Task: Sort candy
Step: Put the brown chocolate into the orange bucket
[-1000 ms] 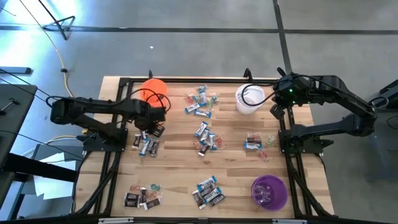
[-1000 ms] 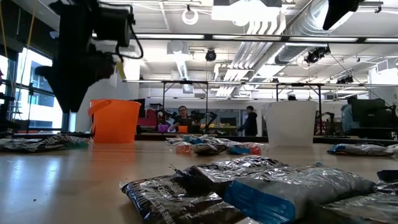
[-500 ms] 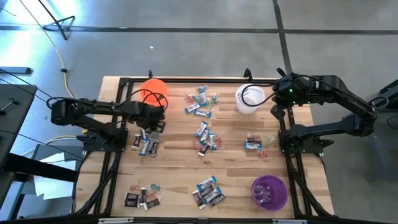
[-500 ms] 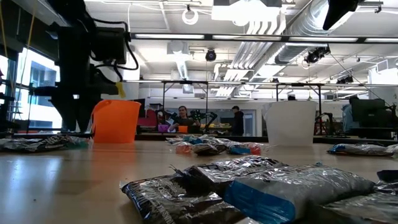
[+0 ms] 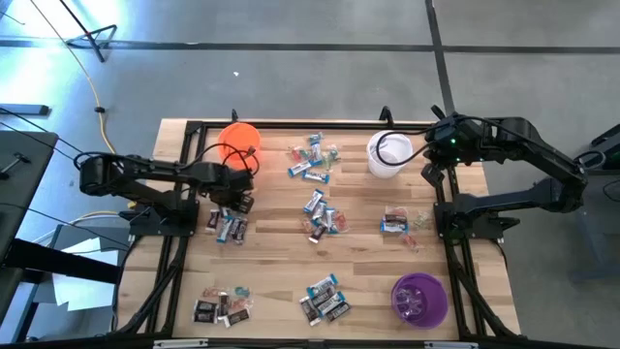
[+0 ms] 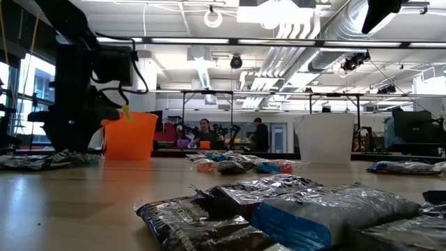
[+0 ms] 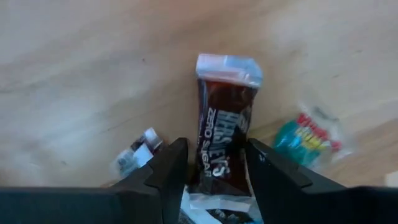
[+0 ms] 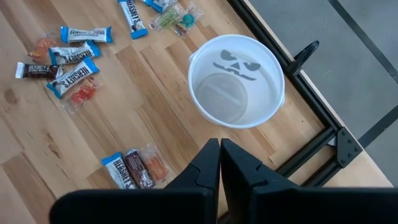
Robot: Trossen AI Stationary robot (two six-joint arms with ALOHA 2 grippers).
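Lying between the left fingers (image 7: 171,171): dark brown candy (image 7: 222,134).

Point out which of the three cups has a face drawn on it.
The white plastic cup below the right gripper: a black jack-o'-lantern face marks its inside wall. The orange cup and purple cup show none.

Two dark jointed arms, black cables, green light.

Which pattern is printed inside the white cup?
The white cup has a black jack-o'-lantern face, two eyes and a zigzag mouth, seen best in the right wrist view.
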